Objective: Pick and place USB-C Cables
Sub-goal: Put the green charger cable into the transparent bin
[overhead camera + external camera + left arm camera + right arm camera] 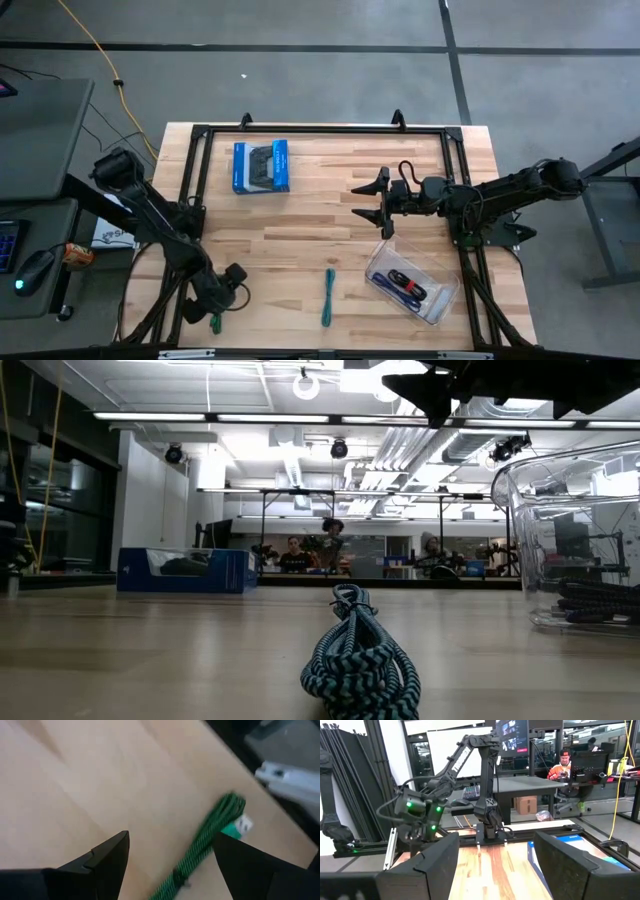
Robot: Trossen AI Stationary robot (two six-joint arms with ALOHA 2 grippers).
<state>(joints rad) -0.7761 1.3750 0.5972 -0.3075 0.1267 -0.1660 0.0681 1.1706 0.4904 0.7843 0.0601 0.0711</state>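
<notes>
Left tool (170,857) open wide above green cable (210,837) at desk's (300,230) near-left edge, not gripping it, right tool (378,203) open and empty mid-desk, teal cable (328,297) lying apart, two more cables in clear tray (440,300).

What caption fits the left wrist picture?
Open left hand hangs over the green cable near the table edge.

You saw a smooth, pale wood table (300,250). The teal cable (358,660) and green cable (205,840) looked like woven cloth. The bin (440,300) was clear, shiny plastic. The fingers (107,862) were matt black.
</notes>
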